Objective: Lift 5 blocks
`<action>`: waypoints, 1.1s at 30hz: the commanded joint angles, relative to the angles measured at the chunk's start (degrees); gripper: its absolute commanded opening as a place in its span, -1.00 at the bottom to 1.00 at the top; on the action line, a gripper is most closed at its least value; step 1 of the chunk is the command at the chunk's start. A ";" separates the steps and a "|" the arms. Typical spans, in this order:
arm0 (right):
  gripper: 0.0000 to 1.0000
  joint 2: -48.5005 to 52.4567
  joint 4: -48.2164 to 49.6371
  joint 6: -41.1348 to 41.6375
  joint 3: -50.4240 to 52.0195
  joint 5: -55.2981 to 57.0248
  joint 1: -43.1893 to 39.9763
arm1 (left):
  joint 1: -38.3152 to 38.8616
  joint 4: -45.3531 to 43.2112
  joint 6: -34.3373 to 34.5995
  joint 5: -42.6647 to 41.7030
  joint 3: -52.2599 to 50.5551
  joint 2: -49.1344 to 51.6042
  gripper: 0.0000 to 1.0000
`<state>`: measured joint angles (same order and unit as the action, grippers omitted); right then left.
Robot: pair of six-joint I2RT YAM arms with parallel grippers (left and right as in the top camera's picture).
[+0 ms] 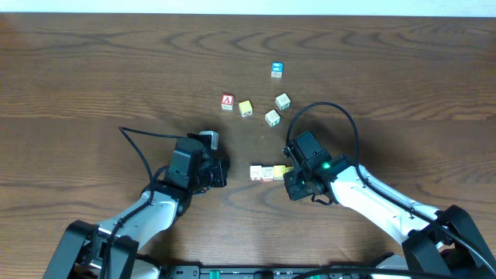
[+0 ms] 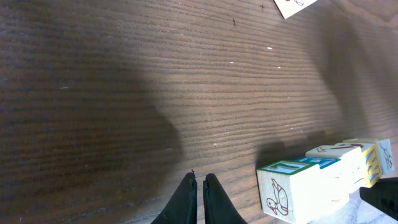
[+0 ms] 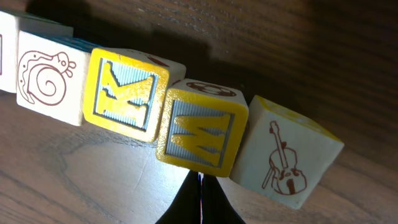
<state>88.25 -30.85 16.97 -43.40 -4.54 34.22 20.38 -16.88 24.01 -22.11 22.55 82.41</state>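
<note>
Wood of a brown table point(image 1: 93, 70) fills every view. At the left, the left claw point(image 2: 199, 184) has its two dark fingers pressed together, pinching nothing, with the tips low over bare wood. The blocks point(image 1: 267, 172) lie in a row at its 3 o'clock in the overhead view, near but apart, with a strip of table between. From the left wrist, the closest end of the row is a teal-topped block point(image 2: 291, 186), whitish with a reddish animal drawn on its side. The others line up behind it, side against side.

At 12 o'clock from that gap, well apart from both claws, loose cubes are scattered: a red cube point(image 1: 227, 101), a yellow cube point(image 1: 246, 108), two pale cubes point(image 1: 272, 118) point(image 1: 282, 101), and farthest up a blue cube point(image 1: 277, 70).

In the right wrist view the row runs slightly bent: a cut-off block point(image 3: 5, 53) at the frame edge, a snail block point(image 3: 46, 78), a yellow K block point(image 3: 124, 93), a yellow M block point(image 3: 202, 127) and a violin block point(image 3: 289, 155).

The right claw point(image 3: 200, 186) is also pressed together and grips nothing. Its tips meet the 6 o'clock edge of the M block; whether they touch cannot be told. Overhead, this claw sits at the 3 o'clock end of the row and hides that end.
</note>
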 commanded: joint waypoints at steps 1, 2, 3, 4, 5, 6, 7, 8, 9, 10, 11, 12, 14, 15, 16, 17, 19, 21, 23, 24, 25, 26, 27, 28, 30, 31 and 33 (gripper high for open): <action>-0.98 0.26 0.61 0.11 0.13 -0.50 0.39 | 0.22 0.09 -0.31 0.74 1.14 0.22 -0.85; -0.97 0.28 0.66 0.11 0.13 -0.50 0.39 | 0.22 0.09 -0.33 0.74 1.14 0.22 -0.86; -0.97 0.26 0.66 0.11 0.13 -0.50 0.39 | 0.22 0.09 -0.31 0.74 1.14 0.22 -0.85; -0.97 0.26 0.66 0.11 0.13 -0.50 0.39 | 0.22 0.09 -0.31 0.74 1.14 0.22 -0.86; -0.98 0.28 0.68 0.11 0.13 -0.50 0.39 | 0.22 0.09 -0.31 0.74 1.14 0.22 -0.85; -0.97 0.26 0.70 0.13 0.13 -0.50 0.39 | 0.22 0.09 -0.31 0.74 1.14 0.22 -0.86; -0.97 0.26 0.74 0.13 0.13 -0.50 0.39 | 0.22 0.09 -0.31 0.74 1.14 0.22 -0.86; -0.97 0.26 0.83 0.13 0.13 -0.52 0.39 | 0.22 0.09 -0.33 0.74 1.14 0.22 -0.86; -0.97 0.28 0.90 0.13 0.13 -0.63 0.39 | 0.22 0.09 -0.31 0.74 1.14 0.22 -0.85; -0.98 0.26 0.96 0.11 0.13 -0.96 0.39 | 0.22 0.09 -0.33 0.74 1.14 0.22 -0.86; -0.97 0.28 1.14 0.09 0.13 -1.42 0.39 | 0.22 0.09 -0.31 0.74 1.14 0.22 -0.85; -0.97 0.28 1.33 0.07 0.13 -1.79 0.39 | 0.22 0.09 -0.33 0.74 1.14 0.22 -0.86; -0.97 0.28 1.57 -0.31 0.13 -2.23 0.39 | 0.22 0.09 -0.31 0.74 1.14 0.22 -0.85; -0.97 0.28 1.57 -0.31 0.13 -2.21 0.39 | 0.22 0.09 -0.31 0.74 1.14 0.22 -0.85; -0.97 0.28 1.55 -0.31 0.13 -2.21 0.39 | 0.22 0.09 -0.31 0.74 1.14 0.22 -0.86; -0.97 0.28 1.55 -0.33 0.13 -2.21 0.39 | 0.22 0.09 -0.31 0.74 1.14 0.22 -0.86; -0.98 0.28 1.55 -0.33 0.13 -2.21 0.39 | 0.22 0.09 -0.31 0.74 1.14 0.22 -0.85; -0.98 0.28 1.55 -0.33 0.13 -2.21 0.39 | 0.22 0.09 -0.31 0.74 1.14 0.22 -0.85; -0.97 0.28 1.55 -0.33 0.13 -2.21 0.39 | 0.22 0.09 -0.31 0.74 1.14 0.22 -0.85; -0.97 0.28 1.51 -0.33 0.13 -2.21 0.39 | 0.22 0.09 -0.31 0.74 1.14 0.22 -0.86; -0.97 0.28 1.42 -0.37 0.13 -2.21 0.39 | 0.22 0.09 -0.31 0.74 1.14 0.22 -0.86; -0.97 0.28 1.11 -0.59 0.13 -2.25 0.39 | 0.22 0.09 -0.31 0.74 1.14 0.22 -0.85; -0.97 0.28 0.63 -0.81 0.13 -2.23 0.39 | 0.22 0.09 -0.31 0.72 1.14 0.22 -0.86; -0.97 0.26 0.00 -0.81 0.13 -2.19 0.39 | 0.22 0.11 -0.31 0.72 1.14 0.22 -0.86; -0.97 0.26 -0.22 -0.74 0.13 -2.21 0.39 | 0.22 0.37 -0.31 0.74 1.14 0.22 -0.86; -0.97 0.26 -0.42 -0.74 0.13 -2.16 0.39 | 0.22 0.50 -0.31 0.74 1.14 0.22 -0.86; -0.97 0.26 -0.79 -0.70 0.13 -2.16 0.39 | 0.22 0.52 -0.31 0.74 1.14 0.22 -0.86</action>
<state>88.25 -31.27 16.93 -43.38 -6.46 34.22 20.38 -16.58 24.03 -22.11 22.55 82.41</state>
